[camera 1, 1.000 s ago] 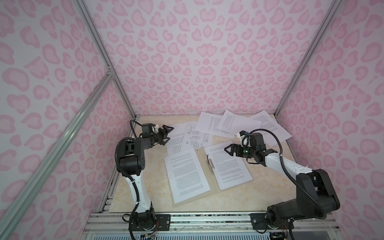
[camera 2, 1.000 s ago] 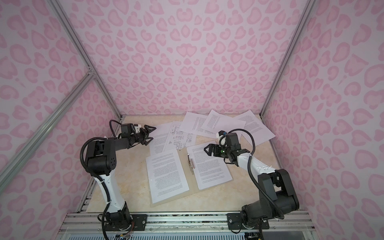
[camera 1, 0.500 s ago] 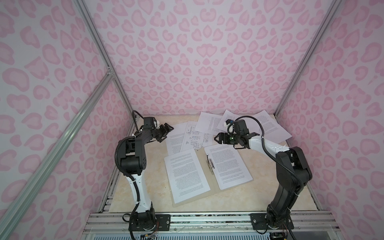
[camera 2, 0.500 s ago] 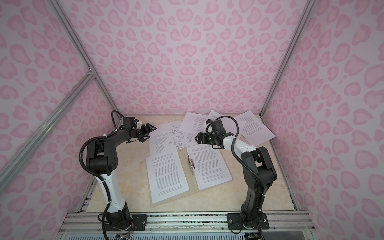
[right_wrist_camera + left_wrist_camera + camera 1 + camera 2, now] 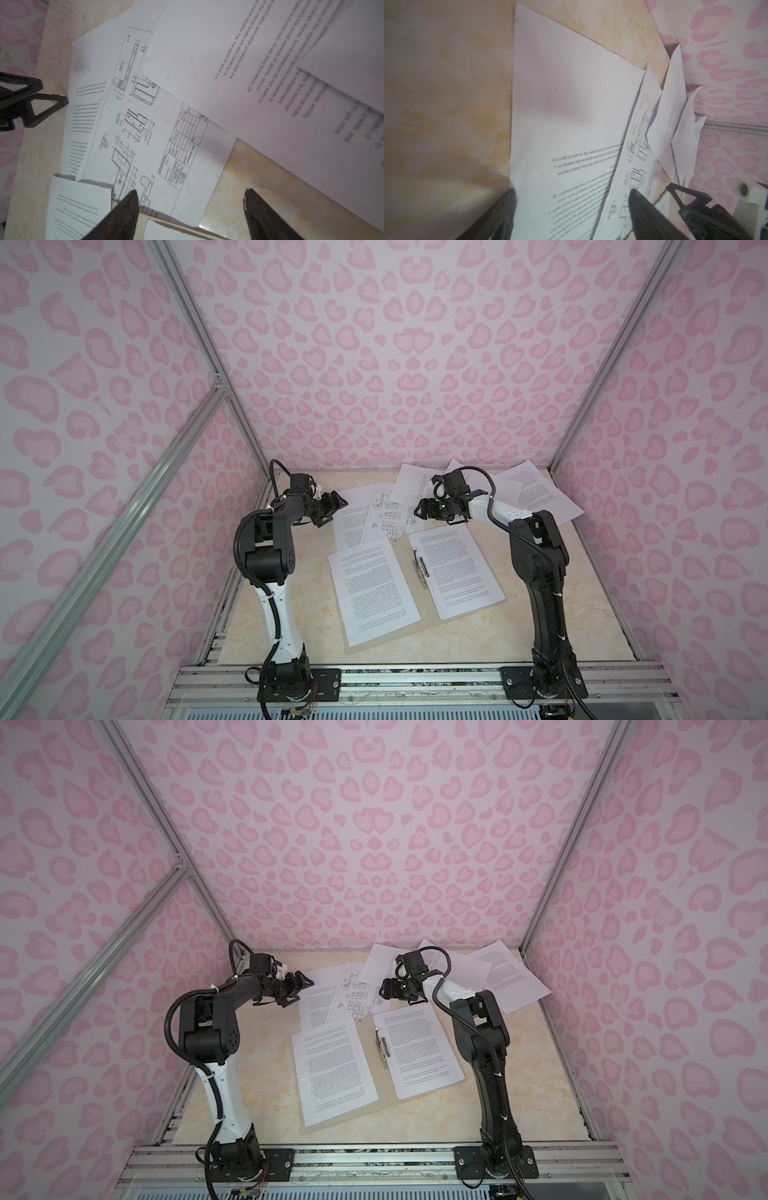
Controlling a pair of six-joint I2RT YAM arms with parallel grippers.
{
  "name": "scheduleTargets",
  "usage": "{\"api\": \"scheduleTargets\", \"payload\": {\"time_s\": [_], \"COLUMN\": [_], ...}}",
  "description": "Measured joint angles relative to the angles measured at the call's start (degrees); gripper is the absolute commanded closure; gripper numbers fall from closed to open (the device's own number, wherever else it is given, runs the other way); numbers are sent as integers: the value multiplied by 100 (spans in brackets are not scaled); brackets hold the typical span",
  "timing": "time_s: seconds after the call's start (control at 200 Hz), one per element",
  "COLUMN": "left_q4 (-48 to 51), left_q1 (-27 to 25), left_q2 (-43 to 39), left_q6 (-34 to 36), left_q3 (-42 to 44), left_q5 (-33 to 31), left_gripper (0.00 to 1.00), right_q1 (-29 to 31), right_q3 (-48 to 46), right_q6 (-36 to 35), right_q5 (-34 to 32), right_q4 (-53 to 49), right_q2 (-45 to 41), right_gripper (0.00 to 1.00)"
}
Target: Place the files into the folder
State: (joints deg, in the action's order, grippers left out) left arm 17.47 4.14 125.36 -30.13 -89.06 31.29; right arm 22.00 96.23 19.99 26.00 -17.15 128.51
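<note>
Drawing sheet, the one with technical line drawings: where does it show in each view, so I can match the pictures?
Top view: drawing sheet lies just behind the open folder.
Top view: same spot.
Left wrist: a narrow slanted strip.
Right wrist: large, mid-picture.
Shared landmark: the text sheet that it partly covers.

An open folder (image 5: 383,1085) lies flat on a beige counter (image 5: 266,1073), with a printed sheet (image 5: 332,1069) on each half. Behind it, loose files (image 5: 507,977) overlap. The left gripper (image 5: 301,992) and right gripper (image 5: 382,994) hover near them, facing each other.
</note>
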Motion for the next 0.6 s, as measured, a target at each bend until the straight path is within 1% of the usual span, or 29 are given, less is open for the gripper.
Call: {"api": "scheduleTargets", "payload": {"time_s": [0.11, 0.205, 0.4, 0.6], "left_q4": [50, 107, 44, -304], "left_q1": [-7, -68, -387, -551], "left_q2": [7, 79, 385, 581], "left_q6": [9, -31, -105, -424], "left_q3": [-44, -149, -470, -531], "left_q5": [-7, 28, 579, 1198], "left_gripper": [13, 13, 13, 13], "right_q1": [9, 17, 39, 81], "right_q3": [146, 247, 350, 446], "right_q6": [63, 146, 470, 883], "right_q5": [46, 155, 529, 927], "right_q4": [-118, 28, 542, 1078], "right_q2": [195, 330, 540, 750], "right_gripper": [18, 18, 18, 17]}}
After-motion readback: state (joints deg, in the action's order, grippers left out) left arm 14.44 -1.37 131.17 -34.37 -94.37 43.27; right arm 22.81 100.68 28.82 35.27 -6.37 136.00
